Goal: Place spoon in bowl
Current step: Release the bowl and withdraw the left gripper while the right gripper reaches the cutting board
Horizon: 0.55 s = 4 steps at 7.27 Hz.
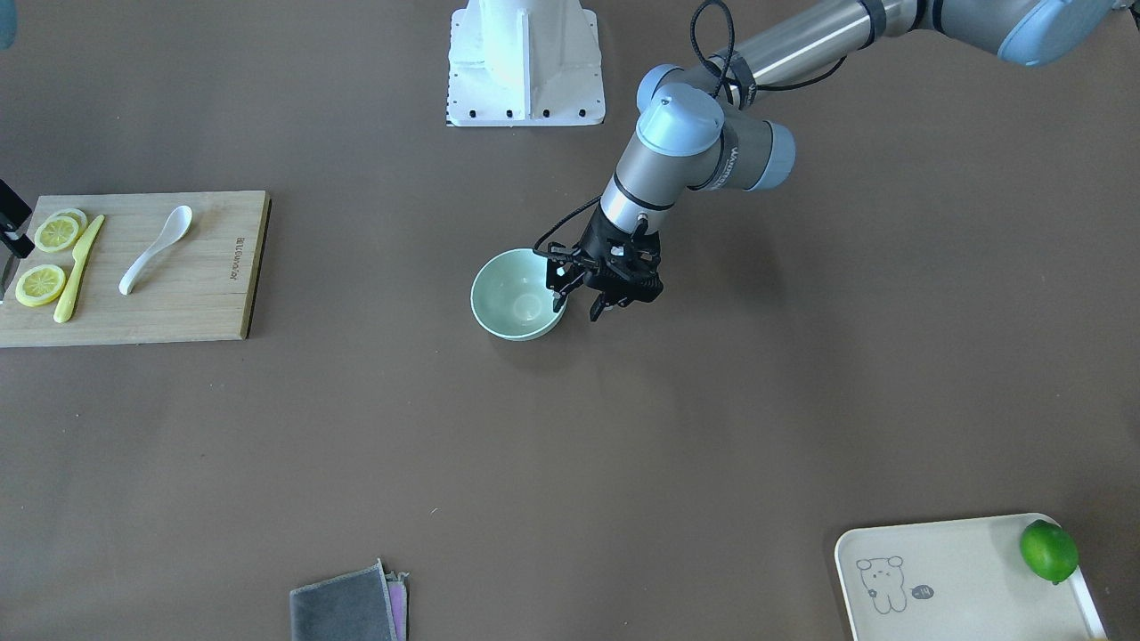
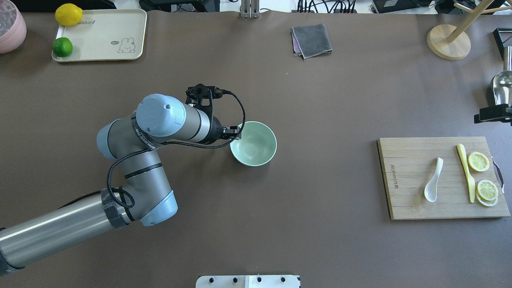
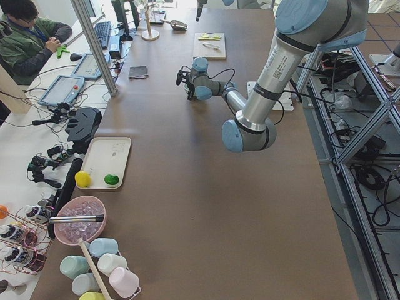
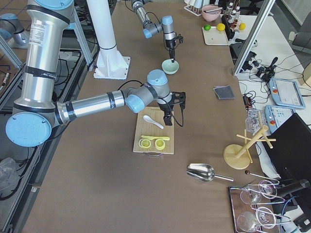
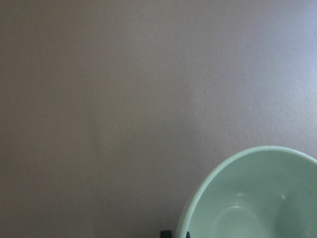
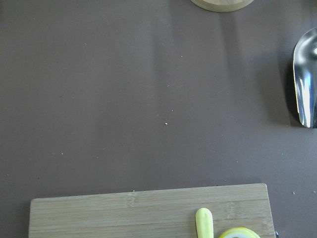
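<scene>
The white spoon (image 1: 156, 249) lies on a wooden cutting board (image 1: 196, 303), also in the overhead view (image 2: 433, 182). The mint-green bowl (image 1: 517, 298) stands mid-table, also in the overhead view (image 2: 256, 146), and is empty. My left gripper (image 1: 577, 307) is open and straddles the bowl's rim, one finger inside and one outside. The left wrist view shows the bowl (image 5: 257, 198) at its lower right. My right gripper (image 4: 167, 119) hovers over the board's end by the spoon; I cannot tell whether it is open or shut.
A yellow knife (image 1: 78, 267) and lemon slices (image 1: 40, 285) lie on the board beside the spoon. A cream tray (image 1: 962, 579) holds a lime (image 1: 1048, 550). A grey cloth (image 1: 347, 605), a metal scoop (image 2: 502, 86) and a wooden stand (image 2: 448, 42) lie along the far edge.
</scene>
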{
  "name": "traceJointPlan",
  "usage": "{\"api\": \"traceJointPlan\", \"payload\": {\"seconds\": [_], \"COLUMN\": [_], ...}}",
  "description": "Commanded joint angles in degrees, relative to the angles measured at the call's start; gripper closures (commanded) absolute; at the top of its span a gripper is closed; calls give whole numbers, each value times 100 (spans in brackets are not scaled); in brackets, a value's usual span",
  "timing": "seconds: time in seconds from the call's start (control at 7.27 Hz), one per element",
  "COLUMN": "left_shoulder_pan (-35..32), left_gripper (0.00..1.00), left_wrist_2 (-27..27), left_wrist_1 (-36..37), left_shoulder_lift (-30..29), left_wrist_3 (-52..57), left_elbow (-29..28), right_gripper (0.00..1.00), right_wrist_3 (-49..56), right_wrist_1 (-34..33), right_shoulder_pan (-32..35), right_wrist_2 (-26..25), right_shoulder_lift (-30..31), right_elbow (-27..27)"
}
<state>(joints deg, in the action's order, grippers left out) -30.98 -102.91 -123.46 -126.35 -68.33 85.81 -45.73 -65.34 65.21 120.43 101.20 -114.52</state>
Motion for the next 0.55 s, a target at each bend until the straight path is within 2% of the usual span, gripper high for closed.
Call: {"api": "traceJointPlan", "payload": {"seconds": [0.0,0.28,0.41], "left_shoulder_pan": [-510,-1678,-2327], "left_gripper": [2,2,2], "left_wrist_2": [-610,-1920,-2543], "left_wrist_1": [101,618,656], "left_shoulder_lift": [328,1169,1861], "left_wrist_3": [222,1394,2289], "left_elbow": [434,1285,1541], "right_gripper": [0,0,0], "right_wrist_3": [3,-6,-24], "right_wrist_1": [4,4,-5], "right_shoulder_pan": [-52,-157,-244], "right_wrist_2": [16,33,25], "right_shoulder_lift": [-4,5,40], "right_elbow": [0,-9,-9]}}
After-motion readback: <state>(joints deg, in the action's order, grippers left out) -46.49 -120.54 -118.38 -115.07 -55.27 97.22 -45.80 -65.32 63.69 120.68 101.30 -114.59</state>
